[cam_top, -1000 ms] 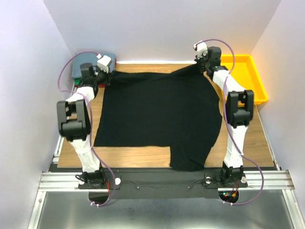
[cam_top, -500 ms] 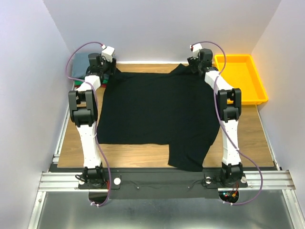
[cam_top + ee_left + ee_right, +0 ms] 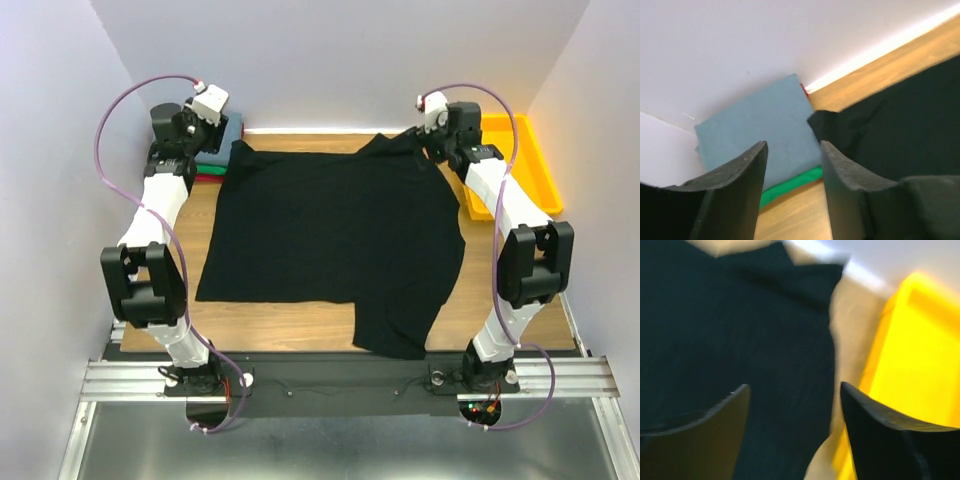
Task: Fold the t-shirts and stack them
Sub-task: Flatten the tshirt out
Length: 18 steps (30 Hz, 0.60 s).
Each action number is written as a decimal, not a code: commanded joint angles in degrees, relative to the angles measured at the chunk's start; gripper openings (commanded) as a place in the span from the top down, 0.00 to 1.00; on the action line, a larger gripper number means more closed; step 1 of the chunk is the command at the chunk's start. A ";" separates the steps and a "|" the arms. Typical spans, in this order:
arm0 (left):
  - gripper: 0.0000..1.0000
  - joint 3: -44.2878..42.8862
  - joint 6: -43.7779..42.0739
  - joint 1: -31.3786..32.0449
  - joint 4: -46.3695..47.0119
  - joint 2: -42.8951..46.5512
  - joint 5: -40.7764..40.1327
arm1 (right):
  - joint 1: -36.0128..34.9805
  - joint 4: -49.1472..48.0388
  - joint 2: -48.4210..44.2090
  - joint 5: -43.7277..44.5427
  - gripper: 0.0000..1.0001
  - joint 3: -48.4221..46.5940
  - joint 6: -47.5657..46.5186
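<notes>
Laying-out step looks done: large plain black cloth t-shirt (image 3: 330, 240) lies flat on wooden table (image 3: 290, 325). Left gripper (image 3: 792, 150) & right gripper (image 3: 795, 390) are both spread and empty, near shirt's far corners. Next, prob.: re-grip an edge and fold inward.

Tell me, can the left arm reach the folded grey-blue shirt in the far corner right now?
Probably yes. The left claw is open and empty, pointed at the grey-blue shirt with nothing between them; the black shirt lies beside it.

Red t-shirt (image 3: 803, 89) almost wholly hidden
</notes>
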State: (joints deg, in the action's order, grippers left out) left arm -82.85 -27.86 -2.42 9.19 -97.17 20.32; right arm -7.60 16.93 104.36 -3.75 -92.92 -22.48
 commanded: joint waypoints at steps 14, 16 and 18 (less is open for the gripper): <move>0.62 15.08 -19.95 0.57 -28.70 1.45 7.11 | -0.23 18.49 1.64 -0.04 0.45 17.16 -4.67; 0.63 17.62 -20.65 0.74 -28.96 0.75 6.23 | -0.23 18.93 2.60 0.76 0.45 18.39 -5.81; 0.63 19.47 -21.53 1.18 -29.14 0.22 4.48 | -0.23 19.46 3.13 2.51 0.45 20.14 -7.31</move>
State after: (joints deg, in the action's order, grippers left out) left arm -66.00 -46.06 -1.93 -17.52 -96.38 26.74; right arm -7.60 34.61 106.59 -4.47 -75.00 -26.33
